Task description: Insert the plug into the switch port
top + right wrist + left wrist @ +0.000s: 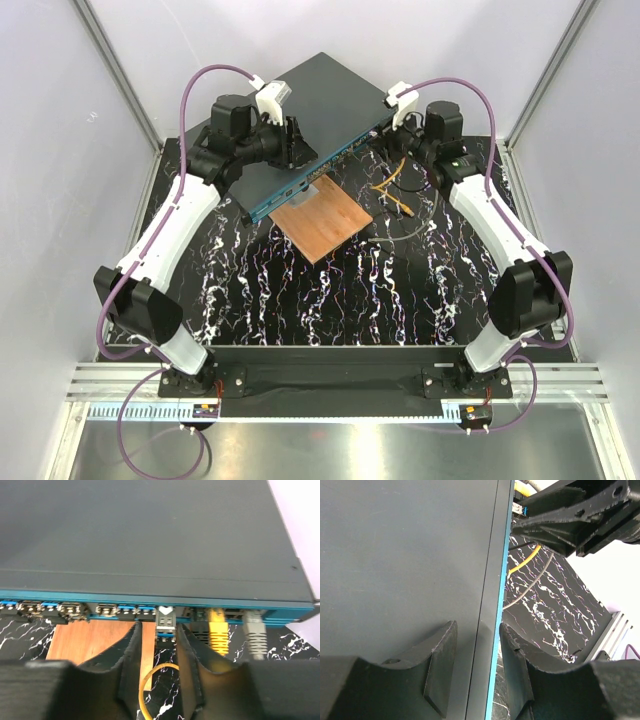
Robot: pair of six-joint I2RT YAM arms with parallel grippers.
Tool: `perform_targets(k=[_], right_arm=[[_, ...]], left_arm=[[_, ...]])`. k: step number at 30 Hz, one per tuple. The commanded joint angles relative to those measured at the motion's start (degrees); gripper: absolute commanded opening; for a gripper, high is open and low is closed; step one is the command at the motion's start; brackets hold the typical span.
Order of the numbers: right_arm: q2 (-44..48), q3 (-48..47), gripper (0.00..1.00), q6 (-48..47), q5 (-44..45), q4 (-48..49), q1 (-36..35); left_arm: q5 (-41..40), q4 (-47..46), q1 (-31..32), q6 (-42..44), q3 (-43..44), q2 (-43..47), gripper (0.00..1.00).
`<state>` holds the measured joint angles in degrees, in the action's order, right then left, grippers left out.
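Note:
The switch is a wide dark grey-green box (300, 115) with a teal front face (325, 172) lined with small square ports (112, 610). A small metal plug (165, 621) sticks out of one port near the face's right end. My right gripper (158, 627) is open, one finger on each side of the plug, with a gap showing on the left side. In the top view it (392, 138) sits at the face's right end. My left gripper (477, 667) is open and straddles the box's front top edge (502, 595), holding nothing.
A copper-brown square plate (322, 222) lies on the black marbled table in front of the switch. A yellow cable plug (218, 630) and a grey one (255, 632) sit in ports right of the metal plug. A yellow cable (395, 190) loops on the table.

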<state>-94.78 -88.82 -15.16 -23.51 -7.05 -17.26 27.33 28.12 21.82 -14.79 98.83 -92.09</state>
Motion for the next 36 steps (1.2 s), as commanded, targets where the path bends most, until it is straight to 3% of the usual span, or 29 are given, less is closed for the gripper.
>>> perform_targets(k=[1,9,14,16,19,20,27,36], right_arm=[[3.02,-0.93,0.40,-1.19,-1.28,-0.51,-1.29],[5.48,-1.45,0.56,-3.21,1.89,-8.14,-1.11],[6.10,-2.50,0.75,-3.21,2.68,-13.07,-0.94],[5.93,-3.81,0.76,-2.86,2.42,-16.14,-0.41],[4.96,-6.62,0.62,-2.51,1.54,-20.19,0.73],[4.26,-7.59,0.52,-1.99,1.36,-21.33,0.91],[-0.05,-15.94,0.35,-0.40,1.44,-27.48,1.35],[-5.50,-22.36,0.28,-0.93,3.38,-31.71,1.26]], left_arm=[[1.58,-3.24,-0.03,0.55,0.23,0.60,0.45],[1.76,-3.69,-0.03,0.02,0.14,0.60,0.45],[1.85,-3.86,0.06,-0.15,0.31,0.42,0.45],[1.93,-3.95,0.06,-0.07,0.40,0.42,0.45],[1.85,-3.95,-0.03,0.02,0.31,0.42,0.45],[1.93,-3.86,0.06,0.11,0.31,0.51,0.45],[1.94,-4.47,0.06,0.11,-0.48,0.69,0.45],[2.11,-4.83,-0.03,0.20,-0.65,0.42,0.45]])
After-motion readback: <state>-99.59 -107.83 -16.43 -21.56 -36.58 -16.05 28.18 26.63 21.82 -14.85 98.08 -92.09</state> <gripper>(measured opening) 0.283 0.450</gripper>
